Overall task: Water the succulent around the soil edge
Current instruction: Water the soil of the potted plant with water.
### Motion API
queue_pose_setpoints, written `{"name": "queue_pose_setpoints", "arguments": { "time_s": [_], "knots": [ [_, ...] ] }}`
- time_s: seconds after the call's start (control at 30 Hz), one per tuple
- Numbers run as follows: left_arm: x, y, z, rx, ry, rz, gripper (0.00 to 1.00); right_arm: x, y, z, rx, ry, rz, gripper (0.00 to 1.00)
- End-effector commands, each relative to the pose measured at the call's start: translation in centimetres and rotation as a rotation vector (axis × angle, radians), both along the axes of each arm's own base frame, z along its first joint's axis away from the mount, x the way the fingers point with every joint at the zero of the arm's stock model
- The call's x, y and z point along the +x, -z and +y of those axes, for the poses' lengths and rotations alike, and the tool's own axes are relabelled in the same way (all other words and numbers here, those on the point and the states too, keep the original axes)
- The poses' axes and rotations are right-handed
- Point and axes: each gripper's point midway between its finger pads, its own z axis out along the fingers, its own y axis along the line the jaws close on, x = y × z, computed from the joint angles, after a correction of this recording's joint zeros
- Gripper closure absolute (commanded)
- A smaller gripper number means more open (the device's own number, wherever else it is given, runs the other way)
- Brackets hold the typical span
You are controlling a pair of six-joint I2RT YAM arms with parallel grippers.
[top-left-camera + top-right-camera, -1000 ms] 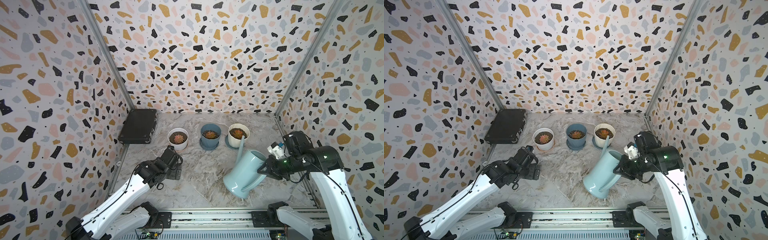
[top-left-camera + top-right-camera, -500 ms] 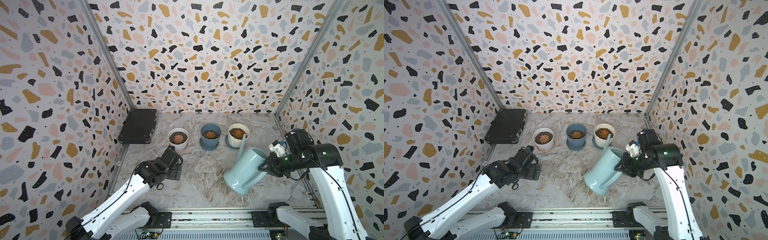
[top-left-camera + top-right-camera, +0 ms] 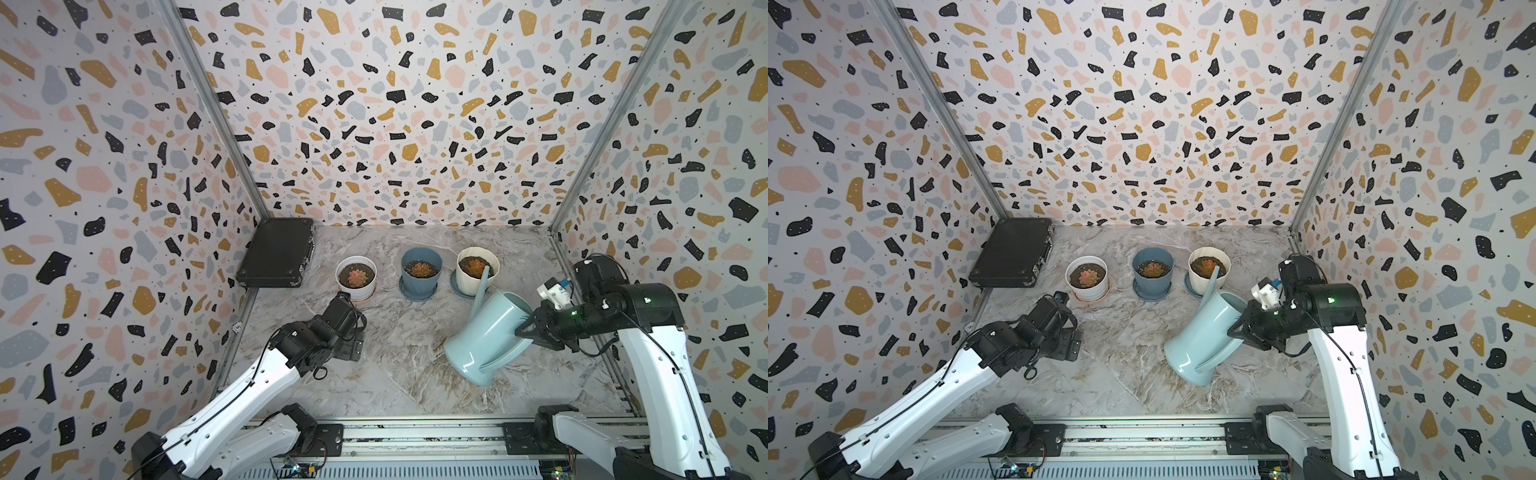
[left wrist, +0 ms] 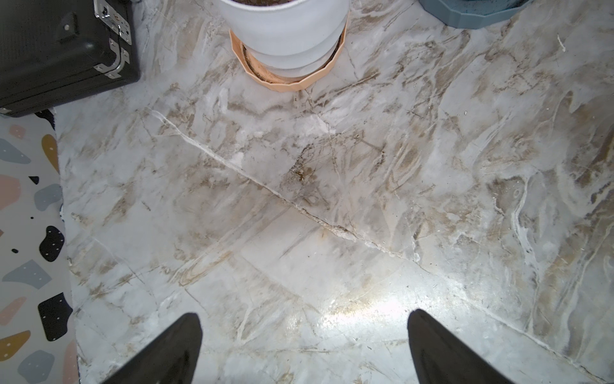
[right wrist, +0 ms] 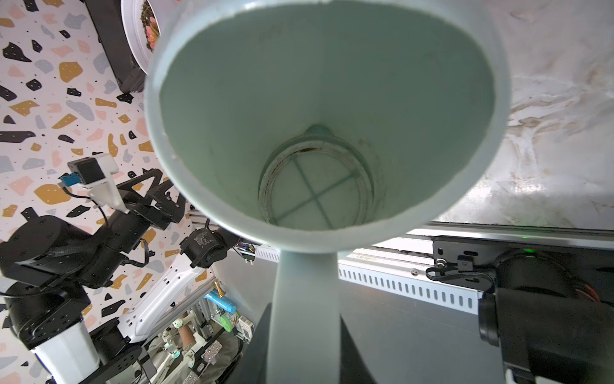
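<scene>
A pale teal watering can (image 3: 486,336) (image 3: 1204,336) hangs tilted above the marble floor. My right gripper (image 3: 530,328) (image 5: 304,332) is shut on its handle. The spout tip (image 3: 484,272) lies over the near edge of the soil in the cream pot (image 3: 463,280), beside its orange-red succulent (image 3: 473,264). The right wrist view looks down into the can's bare inside (image 5: 325,116). My left gripper (image 3: 353,338) (image 4: 304,319) stands open and empty, low over the floor in front of the white pot.
A white pot (image 3: 361,293) on a peach saucer and a blue pot (image 3: 419,286) on a blue saucer, each holding a succulent, stand left of the cream pot. A black case (image 3: 276,253) lies at the back left. Patterned walls close three sides.
My right arm has shifted the watering can slightly. Its spout has stayed over the cream pot's soil. The left arm has not moved.
</scene>
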Motion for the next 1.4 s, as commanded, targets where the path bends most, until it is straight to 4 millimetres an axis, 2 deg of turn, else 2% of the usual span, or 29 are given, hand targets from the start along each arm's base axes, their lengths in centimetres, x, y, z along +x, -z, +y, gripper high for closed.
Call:
{"name": "queue_pose_setpoints", "arguments": {
  "time_s": [0.0,0.27,0.53,1.03,1.17,1.37],
  "knots": [
    [0.4,-0.3,-0.4,0.002,0.018,-0.022,0.01,-5.4,0.0,0.4,0.047,-0.01,0.206,1.0],
    [0.4,-0.3,-0.4,0.015,0.027,-0.027,0.01,-5.6,0.6,0.0,0.027,-0.003,0.217,1.0],
    [0.4,-0.3,-0.5,0.021,0.037,-0.026,0.01,-4.8,1.3,-1.8,-0.105,-0.014,0.17,1.0],
    [0.4,-0.4,-0.5,0.032,0.039,-0.023,0.01,-4.5,2.1,-2.5,-0.146,-0.033,0.174,1.0],
    [0.5,-0.4,-0.5,0.035,0.038,-0.023,0.01,-4.1,1.7,-3.2,-0.191,-0.029,0.139,1.0],
    [0.6,-0.3,-0.5,0.038,0.038,-0.023,0.0,-3.3,-0.4,-4.4,-0.273,-0.054,-0.014,1.0]
  ]
}}
